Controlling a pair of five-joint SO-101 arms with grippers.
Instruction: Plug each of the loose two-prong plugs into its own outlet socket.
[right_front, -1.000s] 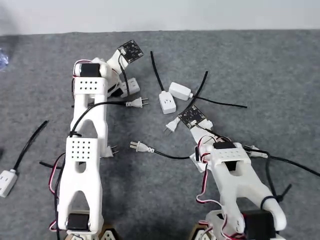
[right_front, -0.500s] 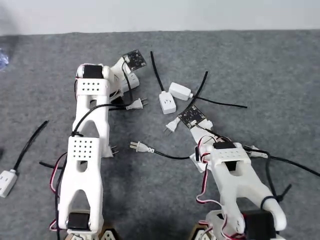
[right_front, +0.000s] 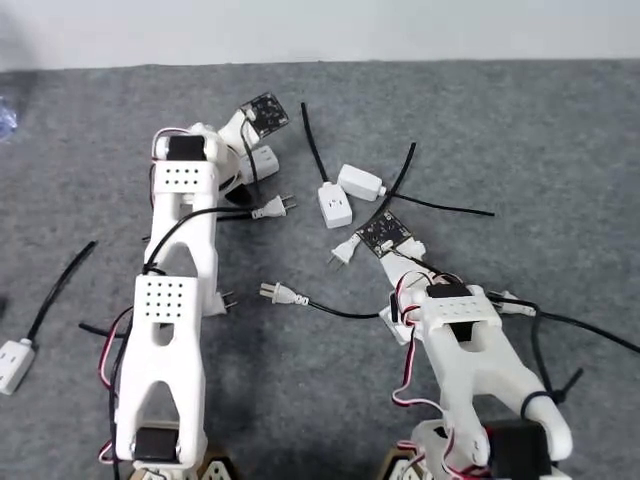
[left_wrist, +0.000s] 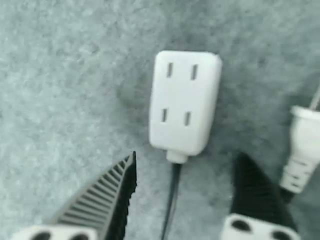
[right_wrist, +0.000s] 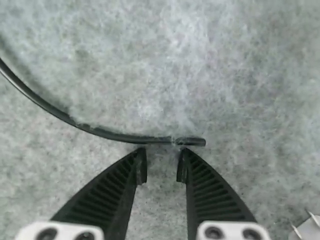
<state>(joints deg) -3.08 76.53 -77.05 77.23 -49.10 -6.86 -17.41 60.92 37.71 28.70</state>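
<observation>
Grey mat (right_front: 520, 130), pale wall (right_front: 400, 30) behind; plugs (right_front: 275, 207), outlet sockets (right_front: 336, 205) scattered.

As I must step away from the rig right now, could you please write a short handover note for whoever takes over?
Left gripper: open, empty, over a white outlet socket with all its slots free; a white two-prong plug lies beside it.
Right gripper: slightly open, empty, at the free end of a black cable.
Mid-table socket and far-left socket lie unused on the grey mat. Loose plugs lie at mid-table and near the right gripper.
Done: nothing; no plug looks seated.
Left: every plug needs inserting into its own socket.
</observation>
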